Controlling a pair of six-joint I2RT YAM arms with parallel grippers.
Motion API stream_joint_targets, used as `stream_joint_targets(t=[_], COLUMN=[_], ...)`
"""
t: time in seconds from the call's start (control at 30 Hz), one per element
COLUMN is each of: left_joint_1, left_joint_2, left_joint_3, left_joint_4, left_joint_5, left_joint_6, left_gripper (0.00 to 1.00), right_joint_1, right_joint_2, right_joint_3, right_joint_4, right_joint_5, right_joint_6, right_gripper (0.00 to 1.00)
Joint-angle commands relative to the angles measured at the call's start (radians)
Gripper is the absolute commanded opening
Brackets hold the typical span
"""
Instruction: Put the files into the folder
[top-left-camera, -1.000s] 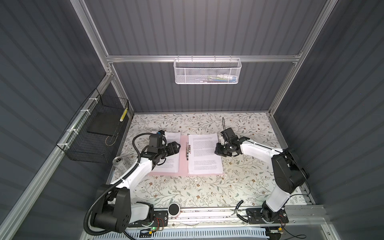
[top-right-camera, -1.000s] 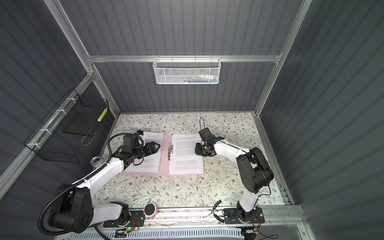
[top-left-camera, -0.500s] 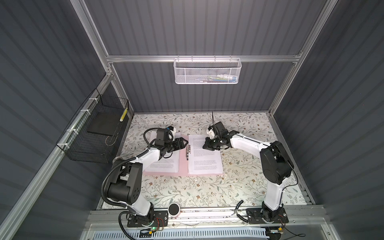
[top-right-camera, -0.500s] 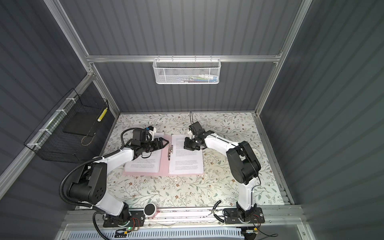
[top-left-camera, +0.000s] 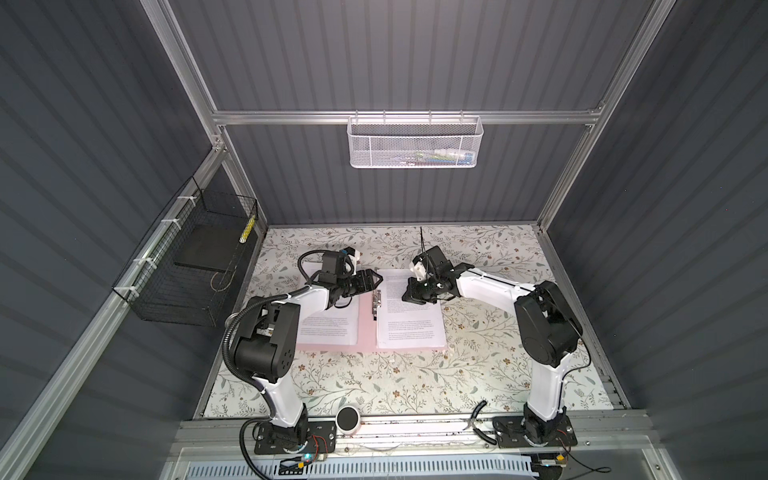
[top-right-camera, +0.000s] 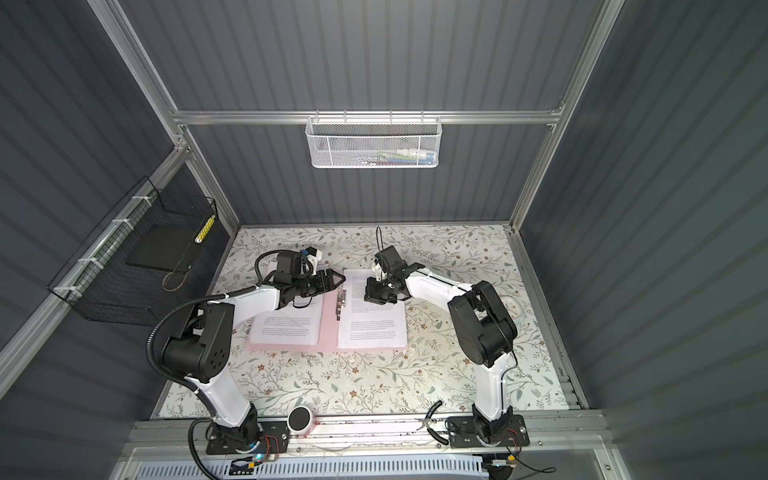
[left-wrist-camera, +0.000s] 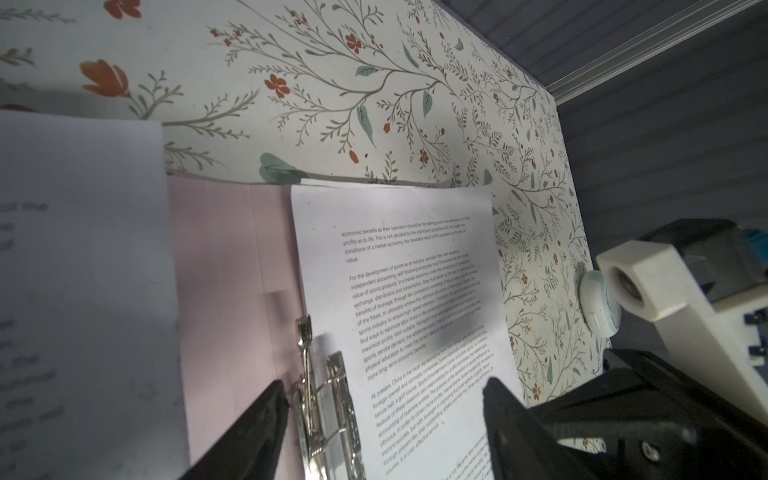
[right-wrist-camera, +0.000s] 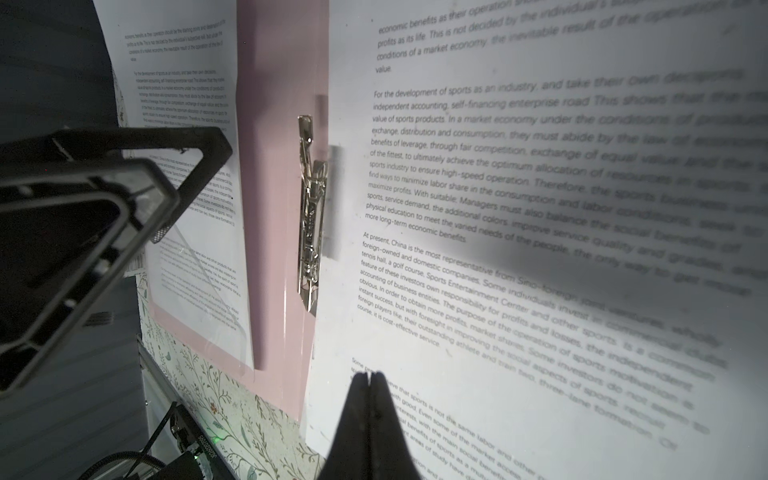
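Note:
The pink folder lies open on the floral table, with a silver clip along its spine. One of the white printed files covers its right half, another its left half. My left gripper is open, and its fingers straddle the far end of the clip and the right sheet's inner edge. My right gripper is shut and holds nothing. Its tips hover just over the right sheet near the spine.
A white mesh basket hangs on the back wall. A black wire basket holding a dark slab hangs on the left wall. A round white object lies right of the folder. A black puck sits on the front rail.
My right gripper has shut and moved from the right sheet's outer edge inward toward the spine. My left gripper has swung right and back, up to the clip, still open.

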Motion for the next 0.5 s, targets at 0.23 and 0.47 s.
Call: stream_joint_targets(t=[0.23, 0.47], left_joint_1=[-0.010, -0.010], left_joint_2=[0.132, 0.173], left_joint_3=[0.099, 0.107], left_joint_4=[0.021, 0.038], left_joint_5=[0.050, 0.059], left_joint_6=[-0.006, -0.011], left_gripper=[0.74, 0.73], right_joint_1=[0.005, 0.005], right_joint_2=[0.011, 0.003], right_joint_3=[-0.024, -0.024], right_joint_4=[0.006, 0.006], right_joint_5=[-0.010, -0.006], right_joint_6=[0.011, 0.012], right_gripper=[0.00, 0.00])
